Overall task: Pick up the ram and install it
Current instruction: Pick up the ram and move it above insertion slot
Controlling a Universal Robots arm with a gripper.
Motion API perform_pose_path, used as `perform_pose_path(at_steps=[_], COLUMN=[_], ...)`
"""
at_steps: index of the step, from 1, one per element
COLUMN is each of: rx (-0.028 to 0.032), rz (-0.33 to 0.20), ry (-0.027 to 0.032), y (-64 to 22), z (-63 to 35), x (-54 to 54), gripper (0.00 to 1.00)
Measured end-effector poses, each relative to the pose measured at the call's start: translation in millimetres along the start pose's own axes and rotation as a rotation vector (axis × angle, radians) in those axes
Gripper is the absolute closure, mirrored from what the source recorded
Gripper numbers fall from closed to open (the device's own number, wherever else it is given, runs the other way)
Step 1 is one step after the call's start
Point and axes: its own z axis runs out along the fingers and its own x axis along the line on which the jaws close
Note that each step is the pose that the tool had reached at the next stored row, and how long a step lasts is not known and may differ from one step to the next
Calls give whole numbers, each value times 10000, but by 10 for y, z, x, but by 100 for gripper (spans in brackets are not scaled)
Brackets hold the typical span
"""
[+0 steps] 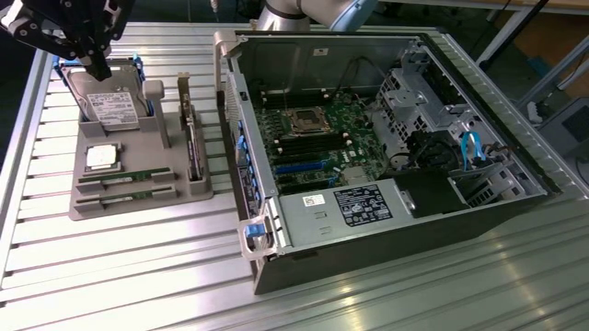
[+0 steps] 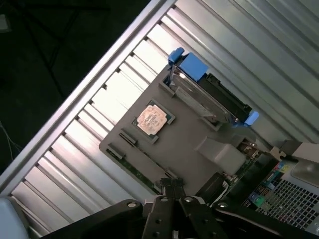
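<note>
Gripper (image 1: 98,67) hovers over the hard drive (image 1: 112,103) at one end of the grey tray (image 1: 152,160), closed together and gripping nothing. The ram (image 1: 124,179) sits in its tray slot, well apart from the gripper, beyond the processor chip (image 1: 101,157). The open computer case (image 1: 387,138) stands on the table (image 1: 120,276) beside the tray.

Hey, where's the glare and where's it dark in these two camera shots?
Exterior view: strong glare whitens the ribbed table on the exterior view's left, around the gray tray; the computer case interior is dimmer, darkest toward the exterior view's right. Wrist view: bright reflections on the slats next to the tray, near-black beyond the table edge.
</note>
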Motion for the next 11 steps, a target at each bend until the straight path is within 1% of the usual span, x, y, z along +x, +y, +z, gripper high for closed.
perform_pose_path(at_steps=[11], rx=[18], rz=[-2167], ry=[85], y=[0], z=[13], x=[0], gripper=[90])
